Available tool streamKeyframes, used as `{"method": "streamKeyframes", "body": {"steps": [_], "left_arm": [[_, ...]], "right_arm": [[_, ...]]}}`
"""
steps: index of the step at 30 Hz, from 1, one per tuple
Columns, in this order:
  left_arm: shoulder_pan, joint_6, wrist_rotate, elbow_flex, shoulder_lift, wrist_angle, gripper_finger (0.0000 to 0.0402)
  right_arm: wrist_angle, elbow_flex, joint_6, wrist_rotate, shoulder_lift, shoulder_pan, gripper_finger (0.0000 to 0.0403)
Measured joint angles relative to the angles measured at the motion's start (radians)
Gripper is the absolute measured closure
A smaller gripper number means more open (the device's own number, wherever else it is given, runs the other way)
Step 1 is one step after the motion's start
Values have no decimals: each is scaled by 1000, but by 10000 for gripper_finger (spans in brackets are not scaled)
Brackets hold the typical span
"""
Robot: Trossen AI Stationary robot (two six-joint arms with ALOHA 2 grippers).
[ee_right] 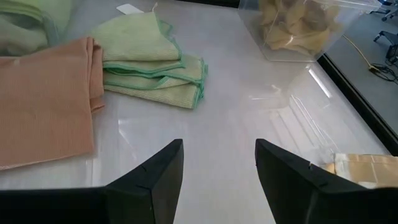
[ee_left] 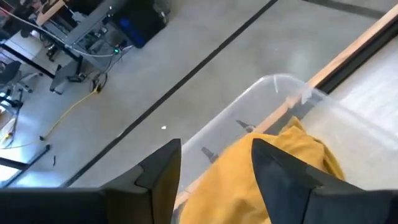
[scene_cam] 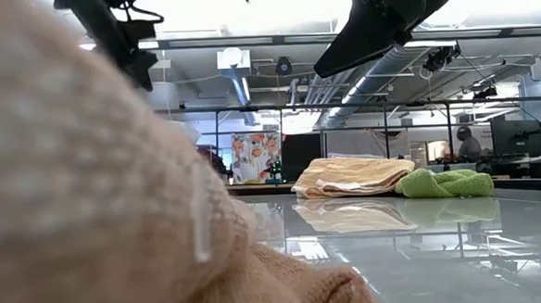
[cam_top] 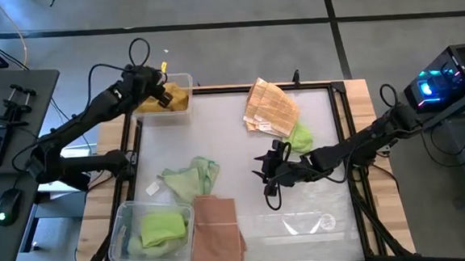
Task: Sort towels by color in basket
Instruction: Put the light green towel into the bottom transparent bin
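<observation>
Over the far-left bin, left gripper fingers stand released above the yellow towel inside. Right gripper hovers spread mid-bench, holding nothing. No legible writing.

The glossy white table carries two clear bins, a peach check towel, green towels and a salmon towel.

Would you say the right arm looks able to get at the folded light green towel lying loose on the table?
Probably yes. The right gripper hangs open over bare table, and the folded light green towel lies ahead of it with nothing between. The salmon towel beside it touches one edge.
</observation>
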Motion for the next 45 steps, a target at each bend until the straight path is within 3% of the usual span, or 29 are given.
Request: {"method": "streamKeyframes", "body": {"steps": [8,12,16,18,22,27,31,33,39,43,45], "left_arm": [[-31,-60,18,70,-15,-62,213],[-72,-102,207,58,-45,-30,213],[-180,-113,389,-39,-91,190,213],[-250,-96,425,-103,-112,297,213],[-382,-65,411,-227,-131,491,213],[-518,19,405,-283,-134,577,213],[-606,34,331,-283,-134,574,213],[-644,50,290,-283,-134,557,213],[-726,41,180,-283,-134,470,213],[-772,54,149,-283,-134,449,213],[-802,75,150,-283,-134,447,213]], "right_arm": [[2,0,18,0,0,0,210],[-44,1,20,34,0,0,210],[-334,1,155,272,0,15,210],[-495,1,288,296,-1,-9,210],[-655,-1,474,162,1,-100,210],[-586,-40,324,23,5,-257,210],[-586,-45,228,-169,5,-414,210],[-635,-45,231,-217,0,-460,210],[-735,-65,338,-349,-3,-483,210],[-576,-172,314,-470,-3,-480,212],[-440,-248,298,-478,-8,-463,222]]}}
